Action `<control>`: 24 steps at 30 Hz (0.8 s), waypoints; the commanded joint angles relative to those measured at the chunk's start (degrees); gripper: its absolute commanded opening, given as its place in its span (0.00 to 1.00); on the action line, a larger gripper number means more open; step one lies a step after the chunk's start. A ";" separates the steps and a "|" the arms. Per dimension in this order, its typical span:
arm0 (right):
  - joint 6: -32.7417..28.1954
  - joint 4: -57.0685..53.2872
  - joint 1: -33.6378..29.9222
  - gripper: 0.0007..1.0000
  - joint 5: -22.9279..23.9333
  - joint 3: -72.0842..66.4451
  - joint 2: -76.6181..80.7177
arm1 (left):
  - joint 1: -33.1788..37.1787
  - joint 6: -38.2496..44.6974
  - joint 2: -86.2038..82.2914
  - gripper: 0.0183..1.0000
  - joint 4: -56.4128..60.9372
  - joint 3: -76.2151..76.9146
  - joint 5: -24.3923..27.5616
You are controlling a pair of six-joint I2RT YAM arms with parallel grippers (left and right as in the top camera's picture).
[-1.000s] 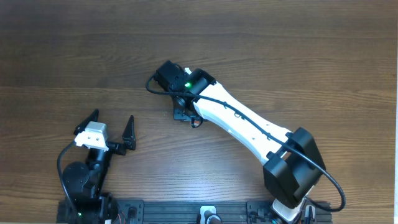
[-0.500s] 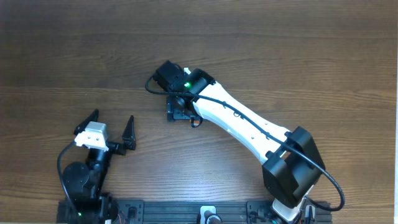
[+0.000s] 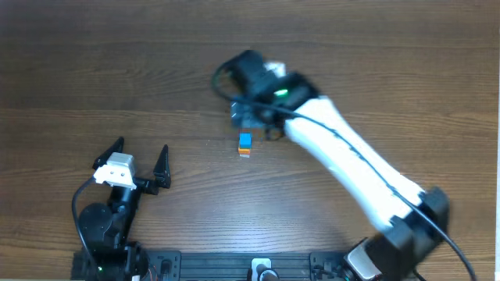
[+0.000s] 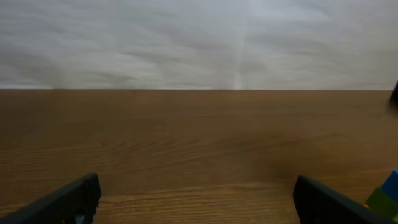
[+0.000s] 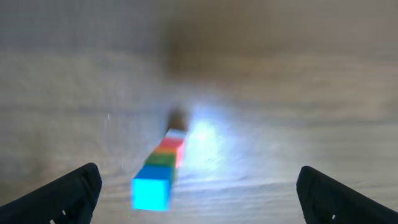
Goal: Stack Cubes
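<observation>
Cube stack (image 3: 244,144) standing, blue on top, looks done imo. Right claw (image 5: 199,174) wide, empty, above it. Left claw (image 3: 141,147) wide, parked. Nothing left, probably.

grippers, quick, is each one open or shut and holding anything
Left gripper: open, empty.
Right gripper: open, empty, above the cube stack.

No legible text, label, number or sign anywhere
</observation>
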 commanded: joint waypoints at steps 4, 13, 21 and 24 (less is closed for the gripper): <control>-13.53 -1.27 -13.53 0.99 3.56 1.36 -10.80 | 0.24 0.66 -0.46 1.00 -0.04 -0.28 0.79; -25.75 5.86 -30.27 0.99 2.84 -12.72 -27.89 | 0.24 0.66 -0.46 1.00 -0.04 -0.28 0.79; -27.08 21.27 -32.59 0.99 -2.51 -35.60 -53.33 | 0.24 0.66 -0.46 1.00 -0.04 -0.28 0.79; -27.06 26.29 -32.59 0.99 -3.10 -44.63 -62.34 | 0.24 0.66 -0.46 1.00 -0.04 -0.28 0.81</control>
